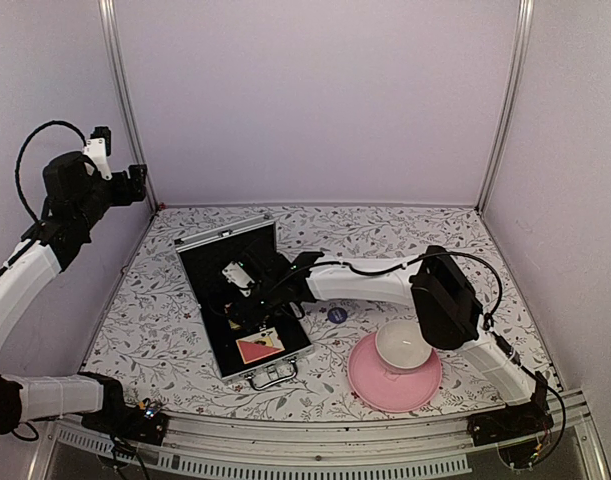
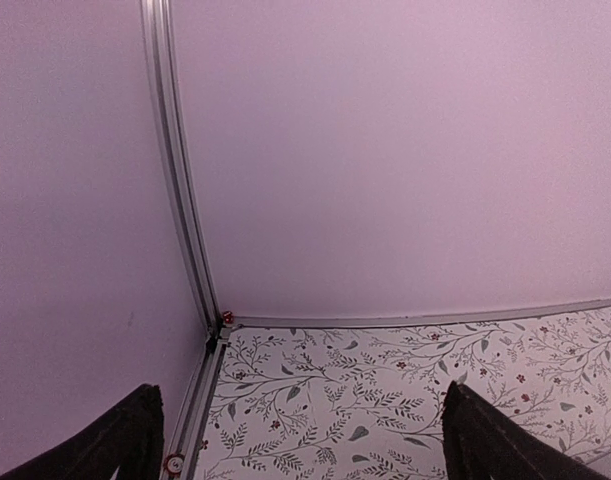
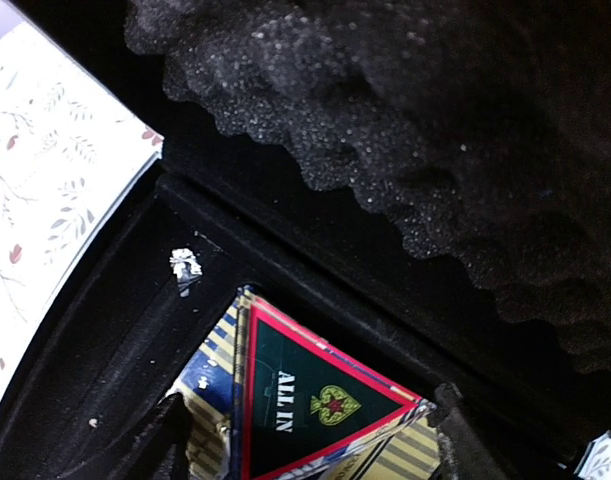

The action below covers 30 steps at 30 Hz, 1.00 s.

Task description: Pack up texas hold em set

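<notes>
lying in the open briefcase [image 1: 225, 237] on the table, the gold-and-dark card box [image 3: 325, 400] sits between the jaws of the right claw [image 3: 307, 445]; gripped or freed, i cannot tell. withdrawing with a pad touching could drag it out. left claw [image 2: 300, 435] hangs wide, empty.

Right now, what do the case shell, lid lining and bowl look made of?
Case: silvery ribbed rim, likely aluminium. Lid lining: matte black foam, egg-crate bumps. Bowl: smooth glossy white, probably ceramic, possibly plastic.
</notes>
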Tool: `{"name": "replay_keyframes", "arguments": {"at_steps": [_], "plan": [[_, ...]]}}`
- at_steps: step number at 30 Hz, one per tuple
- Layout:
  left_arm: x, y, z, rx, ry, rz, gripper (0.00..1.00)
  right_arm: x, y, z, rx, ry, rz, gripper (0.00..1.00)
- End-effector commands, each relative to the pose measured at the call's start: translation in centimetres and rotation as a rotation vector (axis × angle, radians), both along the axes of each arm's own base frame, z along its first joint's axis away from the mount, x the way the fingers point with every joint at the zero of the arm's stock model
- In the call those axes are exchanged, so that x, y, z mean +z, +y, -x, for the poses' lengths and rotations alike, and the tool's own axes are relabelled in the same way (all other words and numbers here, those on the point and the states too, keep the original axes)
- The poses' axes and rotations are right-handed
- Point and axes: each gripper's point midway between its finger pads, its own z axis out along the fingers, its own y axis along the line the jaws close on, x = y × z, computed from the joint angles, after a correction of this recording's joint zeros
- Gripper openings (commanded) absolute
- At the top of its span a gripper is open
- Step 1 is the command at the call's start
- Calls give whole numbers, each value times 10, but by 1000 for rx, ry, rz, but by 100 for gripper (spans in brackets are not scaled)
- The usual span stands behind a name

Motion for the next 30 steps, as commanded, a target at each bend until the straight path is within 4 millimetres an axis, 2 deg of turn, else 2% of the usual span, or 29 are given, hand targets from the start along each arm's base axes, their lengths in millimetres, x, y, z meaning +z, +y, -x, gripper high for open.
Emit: {"name": "replay_keyframes", "arguments": {"at_steps": [1,9,10,12,14,17,19,22,25,30], "plan": [[-1,0,-4,-4,-5,-2,97,45,4,2,29,-18,-66,87],[-1,1,-3,0,-7,-3,97,80,3,21,106,13,-129,91],[-1,1,-3,2,-7,-7,97,96,1,25,117,8,-153,91],[-1,2,-3,6,-7,-9,97,106,-6,32,130,18,-162,92],[1,3,-2,9,-13,-8,97,107,-18,42,144,42,-153,92],[1,2,-1,6,-16,-2,97,109,-45,57,148,60,-123,92],[1,2,-1,3,-16,0,97,114,-71,66,134,75,-113,92],[3,1,0,0,-22,2,97,121,-103,66,62,132,-129,92],[2,3,0,8,-21,0,97,116,-135,51,-71,200,-137,91],[0,2,-2,6,-14,-1,97,71,-205,5,-445,357,-69,87]]}}
